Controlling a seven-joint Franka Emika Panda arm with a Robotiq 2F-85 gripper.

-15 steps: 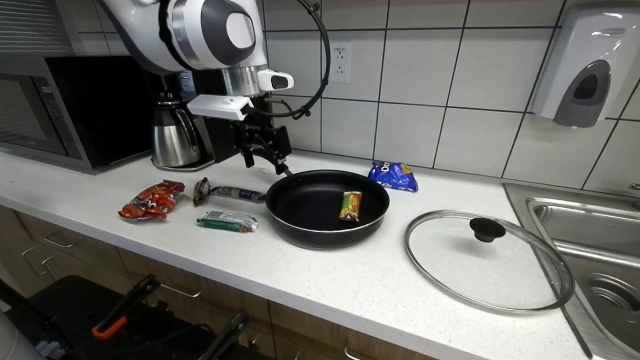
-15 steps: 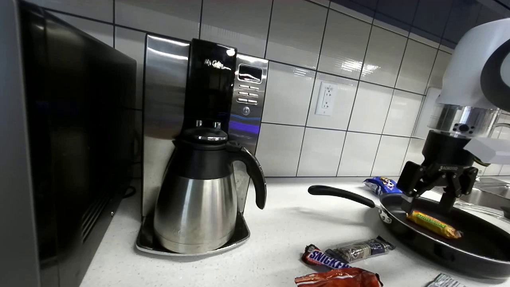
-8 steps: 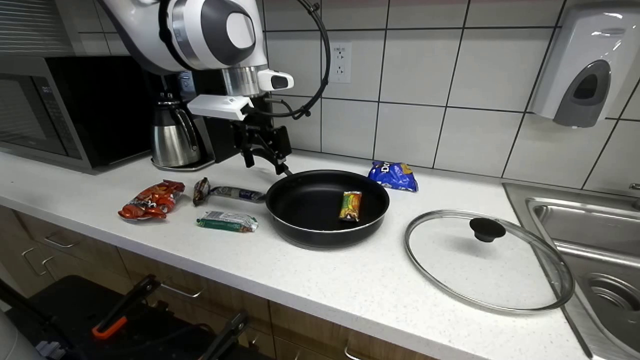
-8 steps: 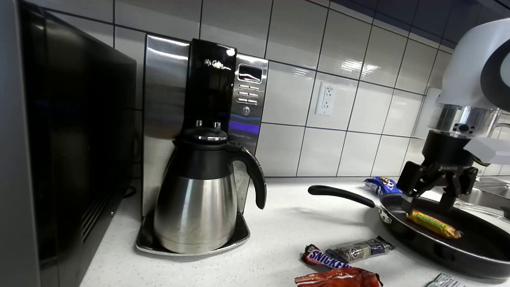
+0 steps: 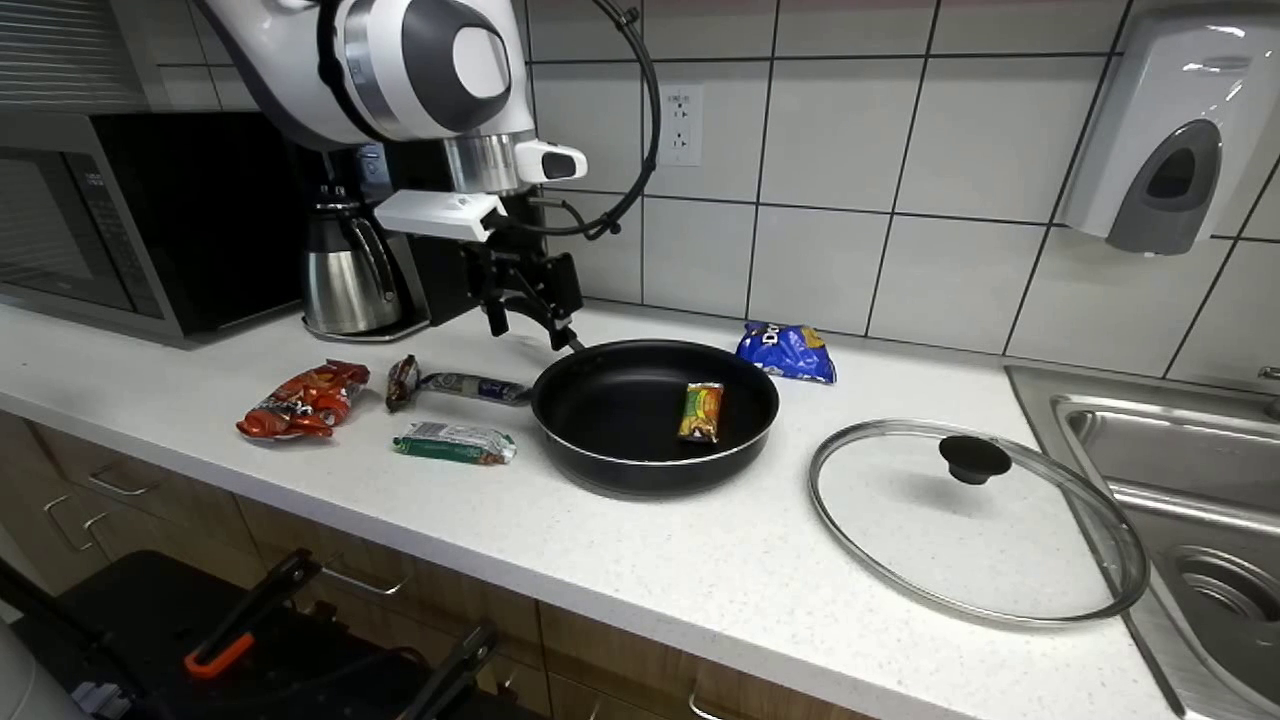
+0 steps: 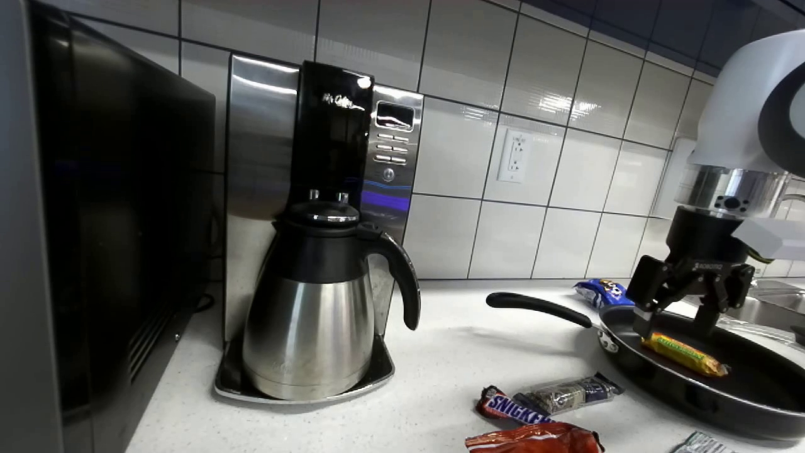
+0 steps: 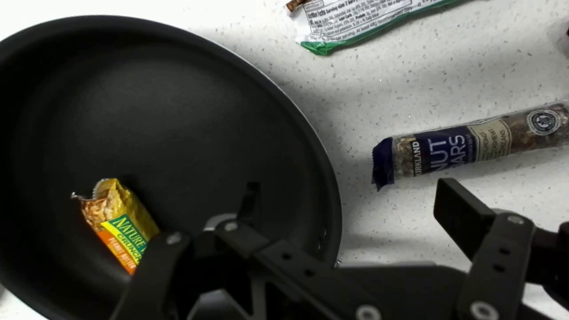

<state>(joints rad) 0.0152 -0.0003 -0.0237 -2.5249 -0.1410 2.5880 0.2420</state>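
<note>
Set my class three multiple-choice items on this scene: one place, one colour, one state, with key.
1. The yellow-wrapped snack bar lies in:
A) the metal sink
B) the round black pan
C) the black microwave

2. What colour is the crumpled glossy bag nearest the white tiled wall?
A) Blue
B) Red
C) Green

3. The black two-fingered tool is:
A) shut on the bar
B) shut, empty
C) open

1. B: the pan's rim surrounds it.
2. A: blue shows in both exterior views.
3. C: fingers stand apart in the wrist view.

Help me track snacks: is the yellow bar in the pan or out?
In: in both exterior views, the yellow bar lies inside the rim of the pan.
</note>
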